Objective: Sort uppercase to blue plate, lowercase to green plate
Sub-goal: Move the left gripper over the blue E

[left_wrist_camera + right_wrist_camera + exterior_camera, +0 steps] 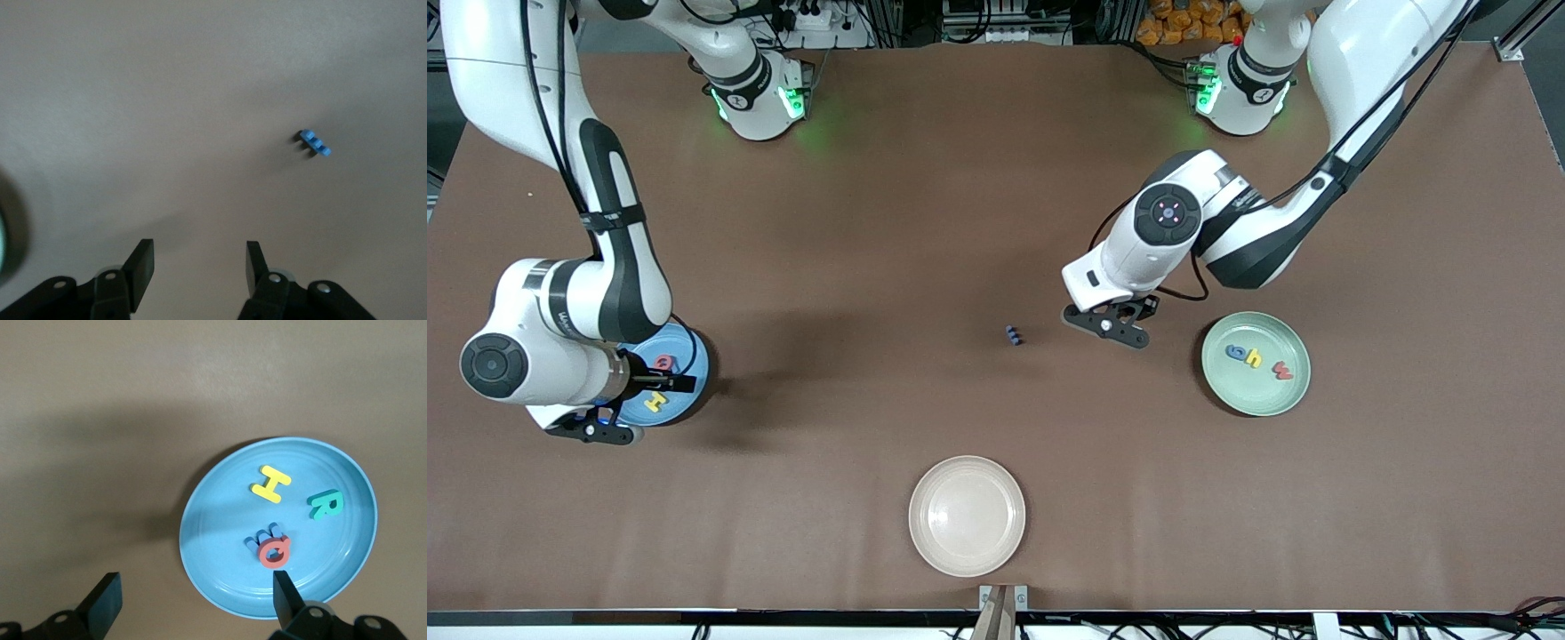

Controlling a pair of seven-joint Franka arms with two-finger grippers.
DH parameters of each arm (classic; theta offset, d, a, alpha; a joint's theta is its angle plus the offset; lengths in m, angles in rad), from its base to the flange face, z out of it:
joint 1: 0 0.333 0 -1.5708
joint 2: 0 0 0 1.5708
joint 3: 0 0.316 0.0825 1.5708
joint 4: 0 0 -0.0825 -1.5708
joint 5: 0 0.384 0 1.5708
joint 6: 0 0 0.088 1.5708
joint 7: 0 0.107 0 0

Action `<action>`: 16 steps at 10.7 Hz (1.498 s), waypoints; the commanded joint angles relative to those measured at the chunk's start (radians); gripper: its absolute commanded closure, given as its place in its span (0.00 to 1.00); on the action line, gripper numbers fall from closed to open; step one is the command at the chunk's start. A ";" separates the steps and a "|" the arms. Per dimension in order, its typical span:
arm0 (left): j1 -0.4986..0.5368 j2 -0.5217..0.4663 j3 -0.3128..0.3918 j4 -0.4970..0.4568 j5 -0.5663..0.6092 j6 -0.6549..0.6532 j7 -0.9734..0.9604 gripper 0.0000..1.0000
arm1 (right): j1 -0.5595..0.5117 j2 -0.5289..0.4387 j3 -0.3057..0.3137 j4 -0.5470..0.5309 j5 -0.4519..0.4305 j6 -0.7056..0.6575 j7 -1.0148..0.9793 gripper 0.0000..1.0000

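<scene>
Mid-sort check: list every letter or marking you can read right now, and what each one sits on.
"H", yellow letter, on the blue plate.
"R", green letter, same plate.
"Q", red letter, same plate, overlapping a dark blue letter that is unreadable.
"g", "h", "w" on the green plate.
Light blue letter on the table: unreadable.

Sat at the right arm's end: sky-blue plate (pixel 220 587) carrying yellow H (pixel 271 483), teal R (pixel 325 505) and red Q (pixel 275 551) overlapping a dark blue letter (pixel 261 535). Held blue g (pixel 1236 353), yellow h (pixel 1254 358) and red m (pixel 1282 371): mint-green plate (pixel 1227 391), left arm's end. Stood on edge mid-table, alone: light blue m (pixel 1013 334).
</scene>
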 commanded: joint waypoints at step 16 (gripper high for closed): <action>-0.463 0.224 0.348 0.290 -0.040 0.154 -0.781 0.50 | -0.104 -0.215 0.012 -0.209 0.002 -0.003 -0.153 0.00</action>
